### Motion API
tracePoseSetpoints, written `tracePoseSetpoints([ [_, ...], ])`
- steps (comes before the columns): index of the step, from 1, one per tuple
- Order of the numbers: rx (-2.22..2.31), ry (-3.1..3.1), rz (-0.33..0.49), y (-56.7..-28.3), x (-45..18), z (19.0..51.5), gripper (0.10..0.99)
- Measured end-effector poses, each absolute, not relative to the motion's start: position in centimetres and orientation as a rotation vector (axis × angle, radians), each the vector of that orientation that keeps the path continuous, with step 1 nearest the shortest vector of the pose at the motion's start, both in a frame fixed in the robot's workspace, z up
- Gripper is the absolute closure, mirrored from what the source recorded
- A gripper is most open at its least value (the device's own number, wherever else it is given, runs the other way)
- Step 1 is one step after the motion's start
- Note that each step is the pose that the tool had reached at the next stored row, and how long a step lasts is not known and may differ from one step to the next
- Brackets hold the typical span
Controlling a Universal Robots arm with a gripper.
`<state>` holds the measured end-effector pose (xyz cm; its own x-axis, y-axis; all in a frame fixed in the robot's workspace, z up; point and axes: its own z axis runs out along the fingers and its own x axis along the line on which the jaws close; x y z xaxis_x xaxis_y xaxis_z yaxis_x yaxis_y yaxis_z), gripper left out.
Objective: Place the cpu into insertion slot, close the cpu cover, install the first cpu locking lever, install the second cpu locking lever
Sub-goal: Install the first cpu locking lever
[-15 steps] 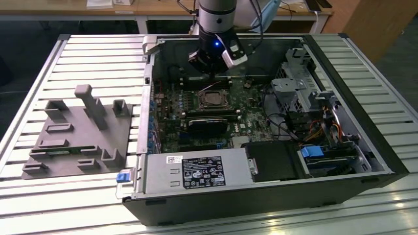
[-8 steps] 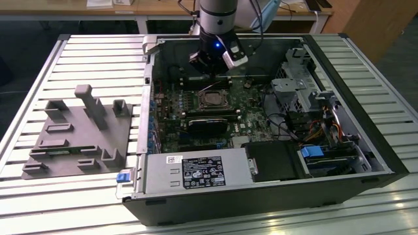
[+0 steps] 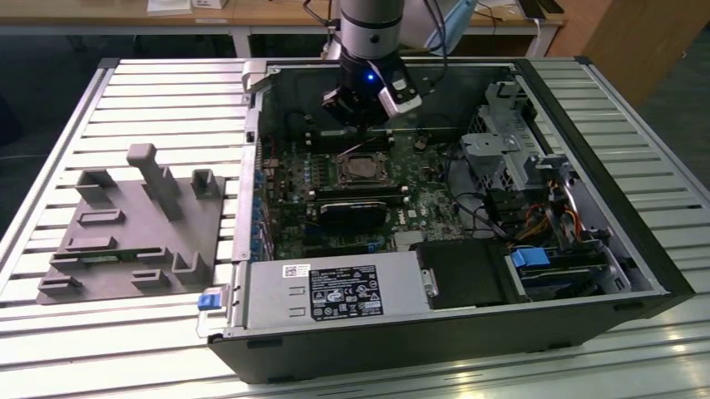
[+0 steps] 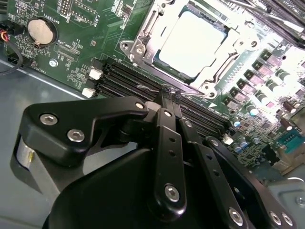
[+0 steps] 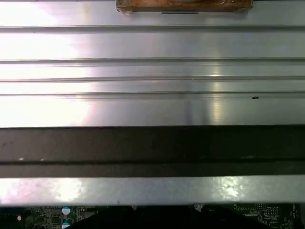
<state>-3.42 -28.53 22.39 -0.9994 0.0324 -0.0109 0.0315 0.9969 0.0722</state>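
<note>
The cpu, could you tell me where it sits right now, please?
In the second wrist view the cpu lies in the insertion slot, framed by the cpu cover, just beyond the gripper and the black memory slots.

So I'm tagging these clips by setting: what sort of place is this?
Probably a lab or workshop test bench. An opened computer case lies on a ribbed metal table, a grey fixture block sits beside it, and wooden desks stand behind. The gripper hangs by the cpu on the motherboard.
</note>
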Motion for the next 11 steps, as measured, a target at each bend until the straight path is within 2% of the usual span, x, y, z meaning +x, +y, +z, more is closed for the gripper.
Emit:
tracePoseSetpoints([
  [11,0.050,3.127,0.113,-28.36,-2.69,22.01,0.980],
])
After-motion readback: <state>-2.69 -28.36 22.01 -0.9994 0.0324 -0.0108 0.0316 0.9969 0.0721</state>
